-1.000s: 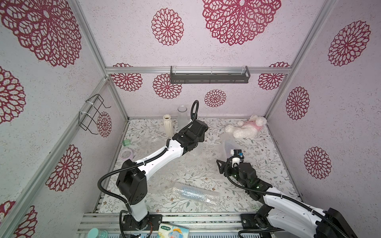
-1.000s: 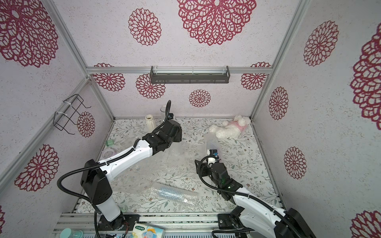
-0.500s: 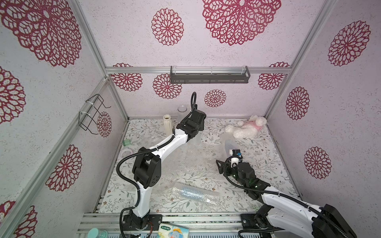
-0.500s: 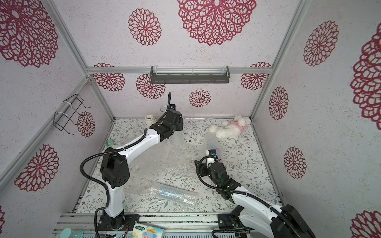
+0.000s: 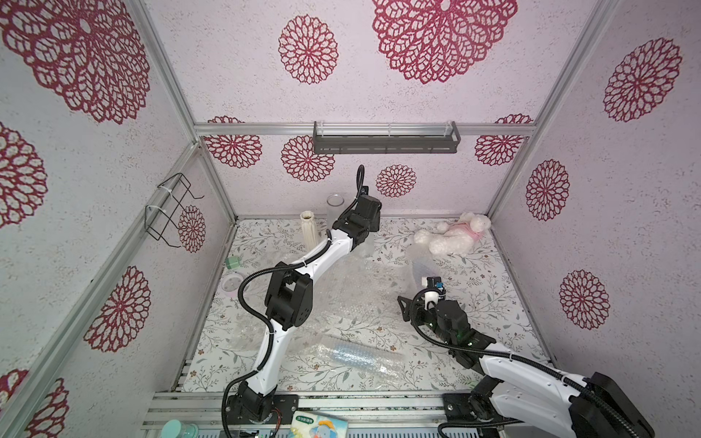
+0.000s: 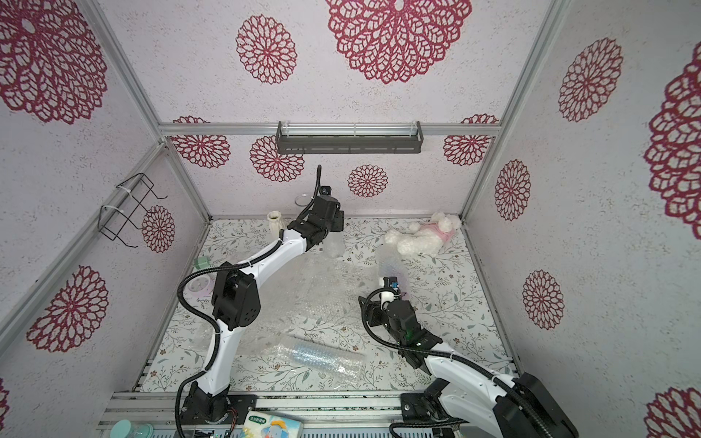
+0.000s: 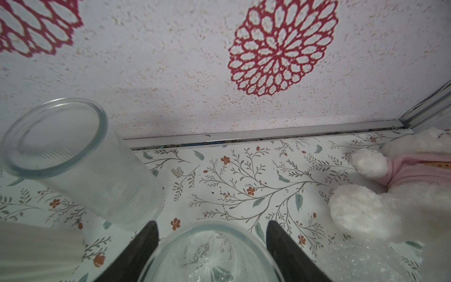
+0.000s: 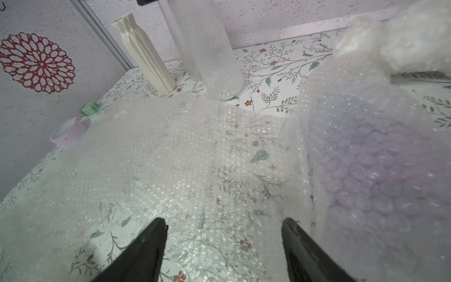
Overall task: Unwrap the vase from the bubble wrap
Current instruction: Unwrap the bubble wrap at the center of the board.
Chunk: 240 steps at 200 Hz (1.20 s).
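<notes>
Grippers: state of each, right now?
Left gripper: jaws closed on the clear vase, near its rim.
Right gripper: jaws open, holding nothing, above the bubble wrap.

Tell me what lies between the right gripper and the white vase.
A flat sheet of bubble wrap fills that stretch, from the right gripper almost to the foot of the white vase. The right wrist view shows it.

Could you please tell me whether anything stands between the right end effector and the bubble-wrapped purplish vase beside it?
Nothing visible does. The right end effector, jaws open, hangs over a flat bubble wrap sheet; the wrapped vase sits right next to it, with only that loose sheet between.
</notes>
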Motion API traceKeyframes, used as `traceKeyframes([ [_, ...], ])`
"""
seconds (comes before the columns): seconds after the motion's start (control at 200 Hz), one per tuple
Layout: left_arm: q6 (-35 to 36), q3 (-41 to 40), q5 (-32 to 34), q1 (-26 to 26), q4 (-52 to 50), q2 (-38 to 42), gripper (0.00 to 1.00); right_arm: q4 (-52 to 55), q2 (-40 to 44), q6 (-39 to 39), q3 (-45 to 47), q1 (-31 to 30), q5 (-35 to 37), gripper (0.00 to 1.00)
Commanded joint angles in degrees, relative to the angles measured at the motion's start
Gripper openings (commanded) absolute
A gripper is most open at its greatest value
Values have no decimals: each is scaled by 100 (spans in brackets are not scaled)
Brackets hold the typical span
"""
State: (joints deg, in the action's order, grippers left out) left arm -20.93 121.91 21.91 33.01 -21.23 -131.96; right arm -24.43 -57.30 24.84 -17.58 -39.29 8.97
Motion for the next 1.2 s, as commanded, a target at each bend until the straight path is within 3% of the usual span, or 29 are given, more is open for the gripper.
traceKeyframes([
  [0.0,111,362,-112,-93,502,-3,55,-193,87,-128,-16,44,60,77],
  [0.435,238,1097,-282,-259,387,-514,56,-256,30,-207,-14,88,21,77],
  [0.916,277,1370,-362,-294,283,-804,60,-300,-9,-252,-6,158,-25,78],
  [1.196,430,1536,-385,-278,312,-917,84,-325,74,-268,14,176,-21,78],
])
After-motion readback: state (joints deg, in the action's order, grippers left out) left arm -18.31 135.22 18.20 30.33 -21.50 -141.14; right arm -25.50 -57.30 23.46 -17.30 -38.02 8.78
